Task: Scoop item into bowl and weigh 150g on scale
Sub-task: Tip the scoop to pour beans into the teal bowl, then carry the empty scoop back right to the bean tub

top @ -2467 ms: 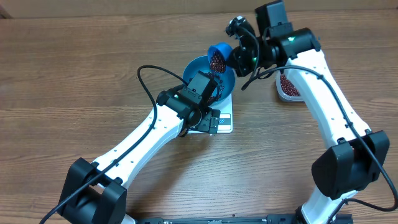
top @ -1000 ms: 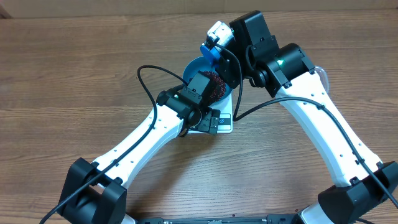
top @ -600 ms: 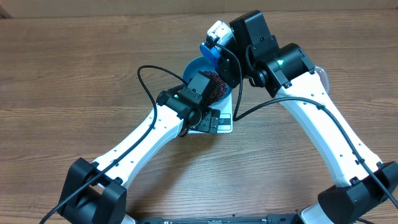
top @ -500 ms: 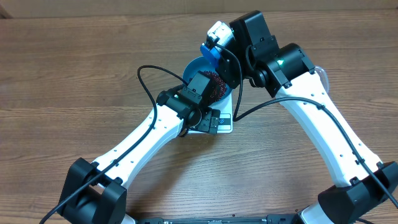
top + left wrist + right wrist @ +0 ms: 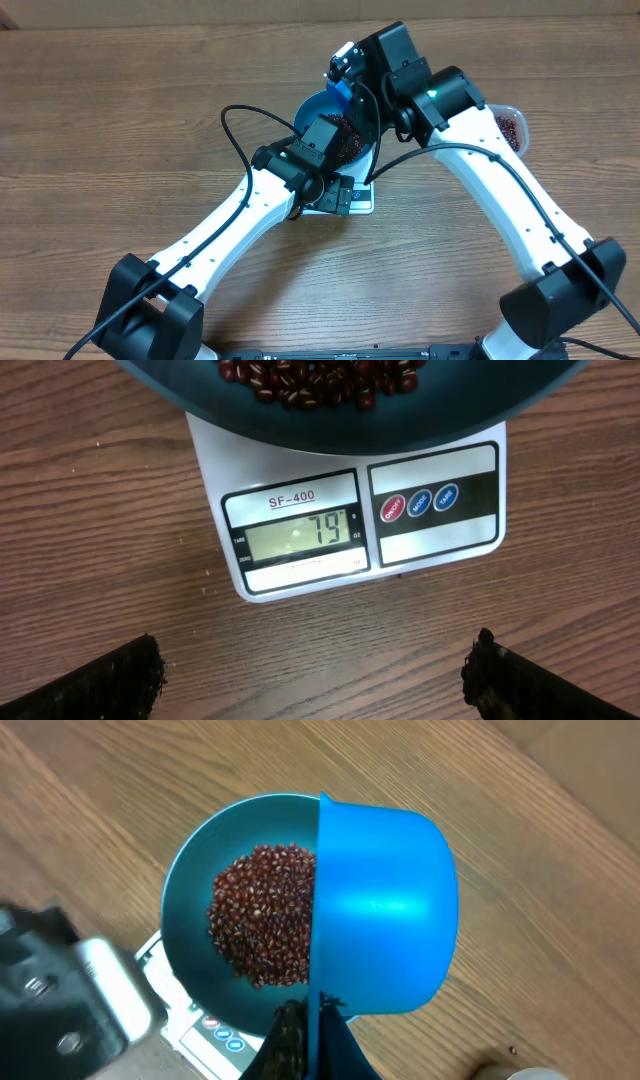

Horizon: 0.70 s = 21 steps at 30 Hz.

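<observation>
Beans (image 5: 265,915), small and dark red-brown, lie in a loose heap on the floor of the blue bowl (image 5: 190,890), slightly off its centre. The bowl sits on the white scale (image 5: 430,540), its rim overhanging the platform and stopping just short of the display panel, which reads 79.

Directly above the bowl, covering the side away from the heap in the right wrist view, is the blue scoop (image 5: 385,910), turned so that only its smooth rounded back shows; whether anything is left inside cannot be told. The right gripper (image 5: 300,1038) is clamped tight on the scoop's thin handle, just outside the bowl's rim.

On the display side of the bowl, the left gripper (image 5: 315,685) hangs over the bare wooden table (image 5: 120,100) with its fingers spread as wide as they go and nothing between them. From overhead, that arm's wrist hides the near part of the bowl and most of the scale, and the right arm's wrist hides the far rim.

A black cable (image 5: 235,130) loops over the table beside the bowl. Well apart from the bowl, past the right arm, a clear tub (image 5: 510,125) holds more beans.
</observation>
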Motion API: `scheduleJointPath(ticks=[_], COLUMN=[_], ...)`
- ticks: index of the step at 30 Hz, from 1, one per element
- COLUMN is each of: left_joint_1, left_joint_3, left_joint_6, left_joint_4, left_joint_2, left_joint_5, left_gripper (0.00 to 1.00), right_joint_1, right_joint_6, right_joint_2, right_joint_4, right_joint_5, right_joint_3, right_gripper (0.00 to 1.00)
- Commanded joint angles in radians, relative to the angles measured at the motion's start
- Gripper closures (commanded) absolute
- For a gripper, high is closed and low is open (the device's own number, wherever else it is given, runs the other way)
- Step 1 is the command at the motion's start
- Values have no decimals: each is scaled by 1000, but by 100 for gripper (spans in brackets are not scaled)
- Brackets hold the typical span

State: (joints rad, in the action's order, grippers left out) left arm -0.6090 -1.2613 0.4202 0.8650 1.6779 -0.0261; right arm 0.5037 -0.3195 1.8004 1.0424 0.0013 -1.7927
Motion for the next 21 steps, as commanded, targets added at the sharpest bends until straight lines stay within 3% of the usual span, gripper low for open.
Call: scheduleJointPath(ticks=[1,11,21], left_joint_1=[-5,-6,-7], left_joint_3=[-10,-10,-10], left_joint_6=[14,14,14], left_joint_4=[-2,-2,-2], left_joint_2=[6,6,6], left_joint_5=[8,8,8], left_gripper=[0,0,0], right_joint_1=[1,-116,-298], right_joint_6=[108,344,428], right_joint_2=[-7,-7,-7], right_joint_4=[-43,-53,-8], right_joint_5=[13,12,13], right_joint_3=[1,1,1], right_gripper=[96,96,96])
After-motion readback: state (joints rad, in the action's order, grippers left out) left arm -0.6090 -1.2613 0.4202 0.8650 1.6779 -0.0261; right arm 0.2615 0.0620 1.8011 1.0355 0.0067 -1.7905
